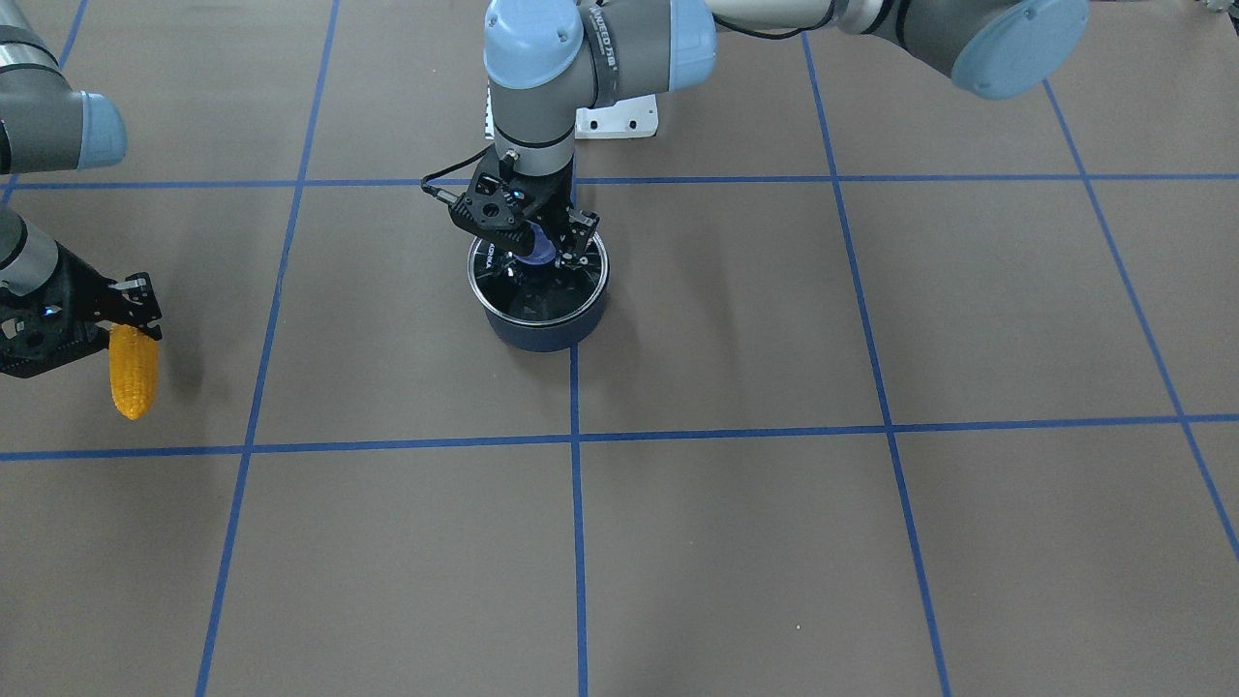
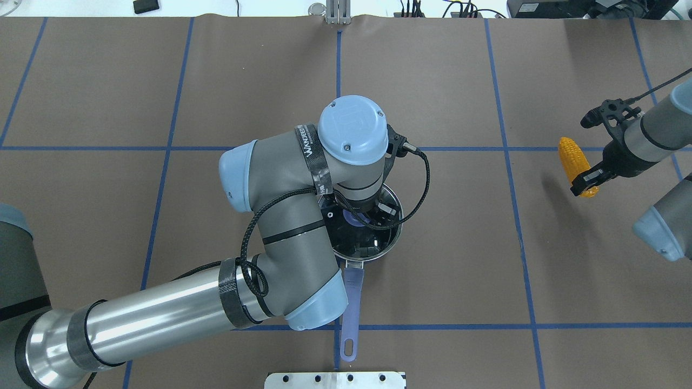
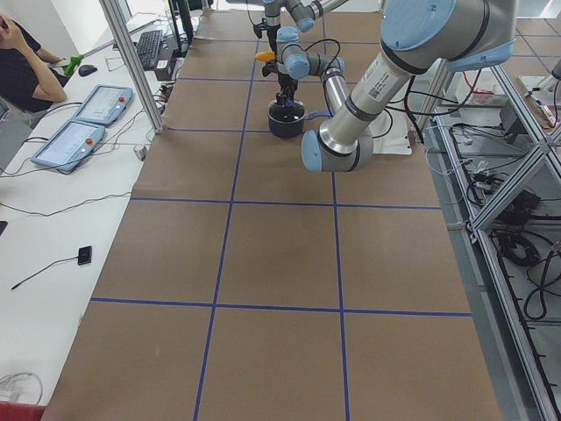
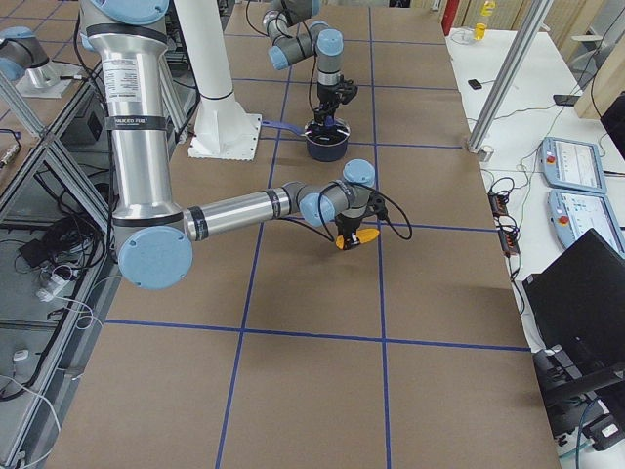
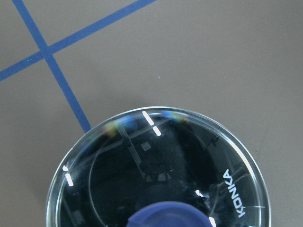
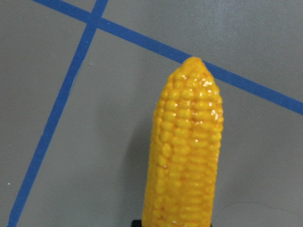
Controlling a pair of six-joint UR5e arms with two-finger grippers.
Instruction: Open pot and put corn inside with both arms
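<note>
The dark blue pot (image 1: 542, 329) stands mid-table with its glass lid (image 5: 156, 165) on and its purple handle (image 2: 351, 302) pointing toward the robot. My left gripper (image 1: 552, 247) hangs straight down over the lid. Its jaws stand either side of the blue lid knob (image 1: 532, 255), closed on it. My right gripper (image 2: 586, 183) is shut on the thick end of the orange-yellow corn (image 2: 574, 159), far to the pot's right and low over the table. The corn also fills the right wrist view (image 6: 184, 156), tapered tip forward.
Blue tape lines grid the brown table. A white base plate (image 2: 335, 380) sits at the robot's edge. In the left side view a person (image 3: 22, 61) and control panels (image 3: 74, 140) are on a side bench. My left arm's elbow (image 2: 281, 216) overhangs the pot's left side.
</note>
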